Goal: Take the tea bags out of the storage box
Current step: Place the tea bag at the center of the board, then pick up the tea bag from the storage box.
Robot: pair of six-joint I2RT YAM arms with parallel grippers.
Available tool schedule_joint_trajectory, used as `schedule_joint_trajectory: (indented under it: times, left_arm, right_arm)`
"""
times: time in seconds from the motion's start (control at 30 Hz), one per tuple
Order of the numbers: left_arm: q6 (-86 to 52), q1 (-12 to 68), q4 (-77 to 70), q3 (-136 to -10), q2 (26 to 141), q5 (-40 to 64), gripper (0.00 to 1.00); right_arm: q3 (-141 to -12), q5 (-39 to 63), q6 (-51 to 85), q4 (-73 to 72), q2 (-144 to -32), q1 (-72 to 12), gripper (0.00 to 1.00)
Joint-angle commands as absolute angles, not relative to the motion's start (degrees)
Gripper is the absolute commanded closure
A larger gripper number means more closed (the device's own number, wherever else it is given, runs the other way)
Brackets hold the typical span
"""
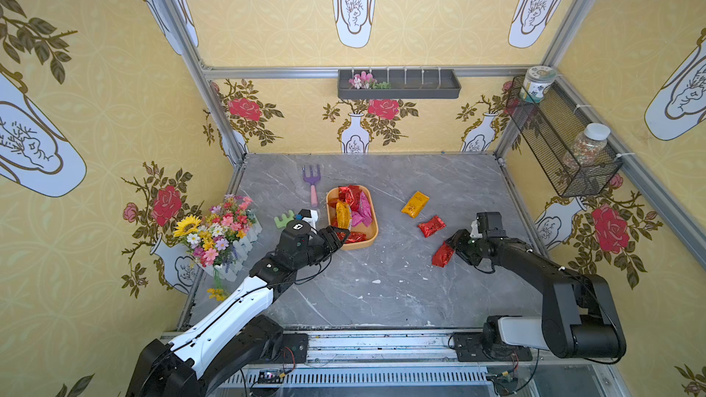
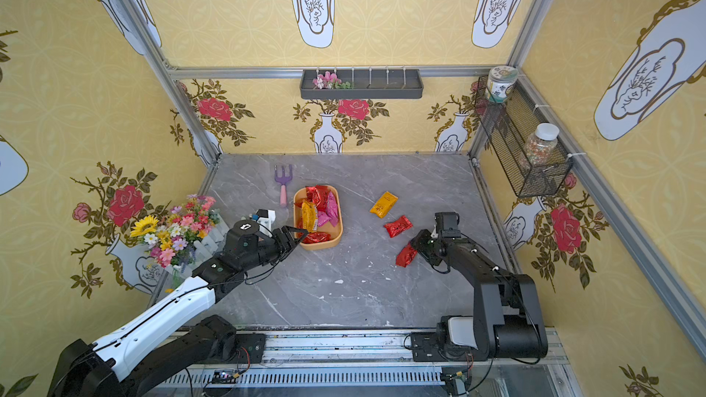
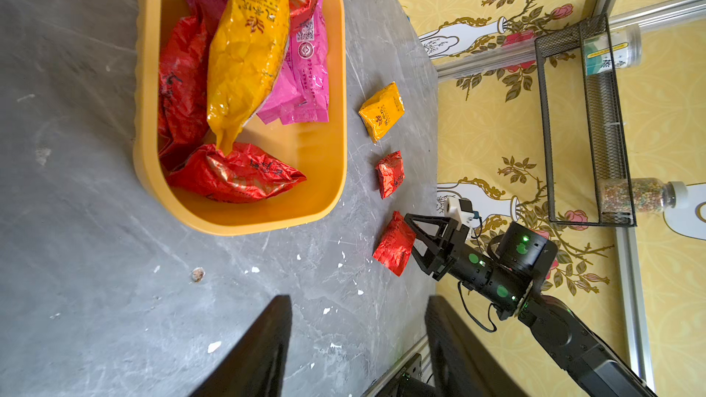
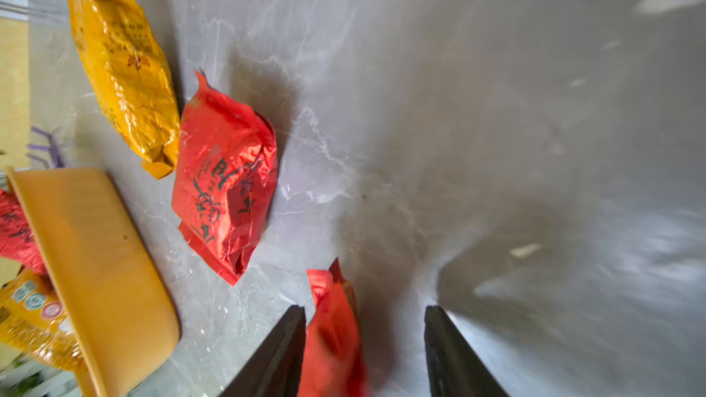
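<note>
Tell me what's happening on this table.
Two robot arms are moving tea bags out of the yellow storage box onto the table. An orange bag and a red bag lie loose there. A second red bag sits between the jaws of the open right tool. The left tool, open and empty, hovers at the box's near end.

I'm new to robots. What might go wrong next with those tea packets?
1. The loose red tea bag sits against one of the right jaws, which stand apart. It may cling and get dragged when that arm pulls away.
2. The left jaws stand open at the near end of the storage box. Closing lower down could nip its rim or shove it.
3. The boxed orange tea bag overlaps the boxed red tea bag, so lifting one may tug both.
</note>
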State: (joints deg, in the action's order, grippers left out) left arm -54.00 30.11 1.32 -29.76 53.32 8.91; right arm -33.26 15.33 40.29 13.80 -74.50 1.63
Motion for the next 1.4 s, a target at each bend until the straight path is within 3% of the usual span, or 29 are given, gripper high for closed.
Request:
schedule_joint_trajectory:
  times: [0.0,0.13,0.27,0.43,0.63,0.87,1.13,1.37]
  left_arm:
    - [-53.44,30.06,0.62,-29.53,53.26,7.87,0.38]
    - [-53.13,29.97,1.04,-29.71,53.43,6.64,0.38]
    - [-52.73,29.14,1.67,-29.49,54.03,6.01,0.37]
    - [-53.15,26.54,0.21,-27.25,54.49,8.35,0.37]
    - [-53.95,21.66,-0.83,-23.93,53.13,10.76,0.37]
    - [-55.82,18.76,-2.45,-18.92,50.26,12.91,0.37]
    - [-57.81,17.62,-2.23,-15.01,45.99,13.97,0.35]
    - [-58.29,17.4,0.38,-13.93,42.05,13.71,0.34]
  right_arm:
    - [-35.21,5.13,39.46,20.8,-71.07,1.63,0.44]
    - [-37.39,0.19,38.4,25.02,-65.4,1.54,0.42]
    - [-40.56,3.68,35.61,24.08,-63.69,-0.74,0.42]
    - [-47.38,3.48,32.29,21.73,-68.38,-13.89,0.39]
    - [-57.59,4.65,28.61,19.17,-78.61,-27.83,0.34]
    - [-71.15,12.77,25.78,18.05,-94.21,-35.9,0.29]
    - [-86.17,17.56,24.72,19.07,-110.66,-40.76,0.26]
    - [-93.36,18.9,23.94,20.26,-118.66,-41.09,0.25]
